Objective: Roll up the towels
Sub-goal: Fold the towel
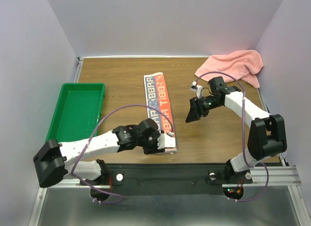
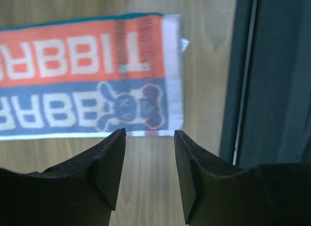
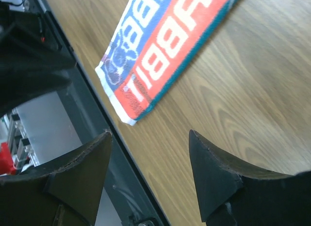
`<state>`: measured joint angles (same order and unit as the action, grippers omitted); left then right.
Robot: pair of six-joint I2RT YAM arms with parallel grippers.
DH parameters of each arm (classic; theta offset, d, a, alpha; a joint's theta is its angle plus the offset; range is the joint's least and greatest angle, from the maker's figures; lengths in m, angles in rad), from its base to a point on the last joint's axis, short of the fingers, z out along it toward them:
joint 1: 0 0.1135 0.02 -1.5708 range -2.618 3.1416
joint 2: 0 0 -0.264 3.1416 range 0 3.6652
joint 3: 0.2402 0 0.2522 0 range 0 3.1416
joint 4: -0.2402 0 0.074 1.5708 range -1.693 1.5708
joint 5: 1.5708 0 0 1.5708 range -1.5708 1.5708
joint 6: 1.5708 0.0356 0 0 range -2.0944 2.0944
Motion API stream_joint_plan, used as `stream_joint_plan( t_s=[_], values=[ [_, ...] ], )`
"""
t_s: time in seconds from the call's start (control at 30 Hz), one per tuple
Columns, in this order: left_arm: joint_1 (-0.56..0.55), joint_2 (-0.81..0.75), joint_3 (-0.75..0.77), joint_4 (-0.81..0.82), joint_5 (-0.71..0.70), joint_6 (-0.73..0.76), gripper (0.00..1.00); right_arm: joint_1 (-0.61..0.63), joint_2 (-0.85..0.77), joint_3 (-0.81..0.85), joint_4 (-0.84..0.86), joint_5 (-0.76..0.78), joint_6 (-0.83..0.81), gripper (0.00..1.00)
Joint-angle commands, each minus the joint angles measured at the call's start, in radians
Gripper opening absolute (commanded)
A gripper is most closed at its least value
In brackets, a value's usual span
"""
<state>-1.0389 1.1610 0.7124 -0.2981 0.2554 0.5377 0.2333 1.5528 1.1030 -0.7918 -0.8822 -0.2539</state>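
A tray (image 1: 77, 109) sits at the left of the table (image 1: 121, 75). Of the 2 towels, the long towel (image 1: 158, 97) lies flat mid-table, running near to far, and the bunched towel (image 1: 233, 65) lies in the far right corner.

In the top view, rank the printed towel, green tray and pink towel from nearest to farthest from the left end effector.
1. printed towel: its near end lies right at the left end effector.
2. green tray: off to the left side.
3. pink towel: bunched in the far right corner.
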Motion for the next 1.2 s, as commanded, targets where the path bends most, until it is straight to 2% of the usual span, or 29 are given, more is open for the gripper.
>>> stream_joint_plan(
  t_s=[0.0, 0.17, 0.57, 1.0, 1.17],
  values=[
    [-0.098, 0.000, 0.012, 0.047, -0.047, -0.024, 0.55, -0.017, -0.013, -0.017, 0.026, 0.017, 0.008, 0.69],
    [-0.161, 0.109, 0.002, 0.099, -0.111, -0.039, 0.53, -0.020, -0.016, -0.031, 0.028, 0.025, 0.008, 0.69],
    [-0.165, 0.273, 0.004, 0.220, -0.182, -0.039, 0.46, -0.025, 0.026, -0.031, 0.025, 0.026, -0.002, 0.69],
    [-0.190, 0.213, 0.027, 0.194, -0.122, -0.053, 0.48, -0.029, 0.055, -0.037, 0.020, 0.032, -0.022, 0.69],
    [-0.200, 0.244, 0.007, 0.200, -0.128, -0.055, 0.48, -0.028, 0.058, -0.038, 0.017, 0.032, -0.028, 0.69]
  ],
)
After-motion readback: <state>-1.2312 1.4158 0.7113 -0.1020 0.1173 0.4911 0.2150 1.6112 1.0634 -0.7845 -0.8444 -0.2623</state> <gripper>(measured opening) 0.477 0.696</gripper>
